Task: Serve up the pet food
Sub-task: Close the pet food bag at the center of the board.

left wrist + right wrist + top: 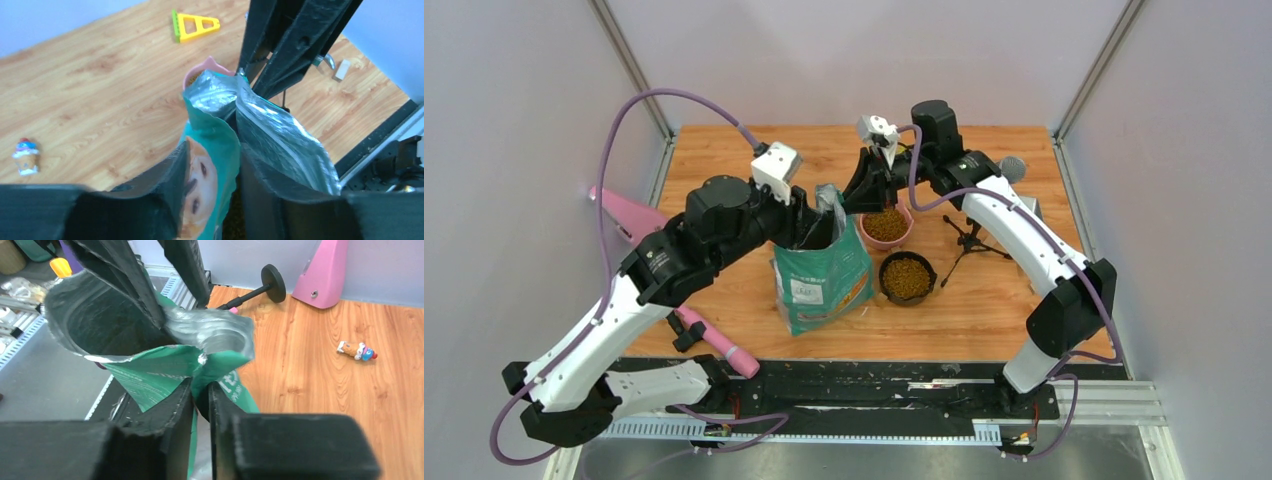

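Observation:
The teal-green and white bag (819, 272) with a golden dog stands upright mid-table, its silver-lined mouth open. My left gripper (807, 228) is partly open around the bag's left rim; the left wrist view shows its fingers (165, 195) around the dog-printed flap (210, 170). My right gripper (861, 192) is shut on the bag's right rim, its fingertips (182, 400) clamping a teal fold (165, 372). Brown pet food (886, 224) fills a pink bowl (908, 232) right of the bag. More kibble (907, 278) fills a black bowl (927, 288) in front of it.
A pink-handled tool (715, 341) lies near the front left edge. A pink object (627, 216) sits at the left edge. A small black tripod (969, 241) and a grey scoop (1013, 168) are at the right. A yellow triangle (194, 24) and a small toy figure (25, 156) lie on the wood.

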Tool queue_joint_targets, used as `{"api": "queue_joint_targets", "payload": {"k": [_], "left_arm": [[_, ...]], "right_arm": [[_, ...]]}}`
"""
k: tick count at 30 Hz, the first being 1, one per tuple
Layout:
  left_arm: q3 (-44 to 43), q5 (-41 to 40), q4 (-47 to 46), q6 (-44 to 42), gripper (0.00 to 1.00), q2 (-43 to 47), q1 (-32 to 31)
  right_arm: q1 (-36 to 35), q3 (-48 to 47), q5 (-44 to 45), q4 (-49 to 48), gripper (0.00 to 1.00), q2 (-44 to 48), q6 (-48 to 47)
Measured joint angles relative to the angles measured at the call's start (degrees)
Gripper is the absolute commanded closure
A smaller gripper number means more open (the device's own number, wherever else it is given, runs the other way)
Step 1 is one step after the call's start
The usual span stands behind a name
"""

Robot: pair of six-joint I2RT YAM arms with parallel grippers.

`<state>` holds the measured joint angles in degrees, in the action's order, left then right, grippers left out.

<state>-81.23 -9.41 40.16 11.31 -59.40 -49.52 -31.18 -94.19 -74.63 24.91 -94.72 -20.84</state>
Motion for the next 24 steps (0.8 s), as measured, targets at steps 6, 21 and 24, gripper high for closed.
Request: {"api": "queue_joint_targets", "payload": {"k": [6, 21, 24], "left_arm": [[-0.3, -5.8, 0.0, 3.8, 0.00, 5.4, 0.0], [28.0, 3.6, -9.9, 4.3, 0.00, 35.2, 0.0], [32.7, 5.5, -15.5, 3.3, 0.00, 36.9, 0.0]], "right_arm": [[0.1, -0.1, 1.2, 0.1, 1.00, 0.0, 1.9], [0.3, 0.5, 8.5, -0.6, 1.00, 1.4, 12.5], [0.5, 0.9, 7.1, -0.7, 1.00, 1.4, 13.0]]}}
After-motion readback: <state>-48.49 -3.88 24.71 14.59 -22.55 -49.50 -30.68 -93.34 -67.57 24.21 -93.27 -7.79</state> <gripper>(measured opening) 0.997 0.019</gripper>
